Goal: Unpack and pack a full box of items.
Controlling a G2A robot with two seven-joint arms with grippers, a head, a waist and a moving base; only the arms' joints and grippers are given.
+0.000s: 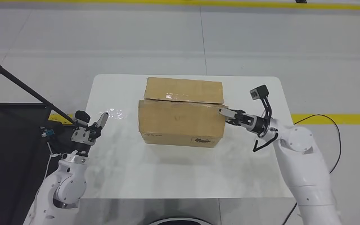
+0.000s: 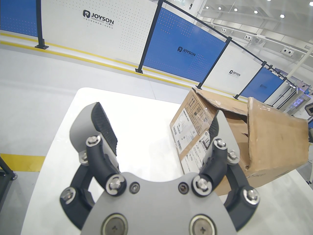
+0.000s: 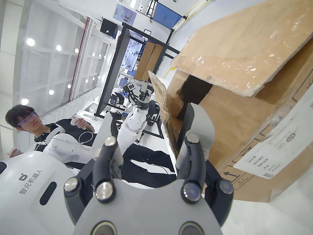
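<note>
1. Box [image 1: 180, 121] mid-table [image 1: 169, 174]; step, as I read it: opening flaps.
2. Right gripper [image 1: 224, 112] open astride box's front flap, at its right end; left gripper [image 2: 159, 118] open, left of box.
3. Next: pinch flap, swing outward.

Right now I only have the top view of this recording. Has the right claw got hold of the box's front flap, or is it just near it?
Observer: In the right wrist view the right claw is open, and the front flap stands between its fingers, which are apart on either side.
Operator: Is the left claw carrying anything?
Observer: No. The left wrist view shows the left claw open, with nothing held between its ribbed pads.
Operator: Can you see what is inside?
Observer: The right wrist view shows only a dark gap under the top flap of the box. I cannot tell the contents.
</note>
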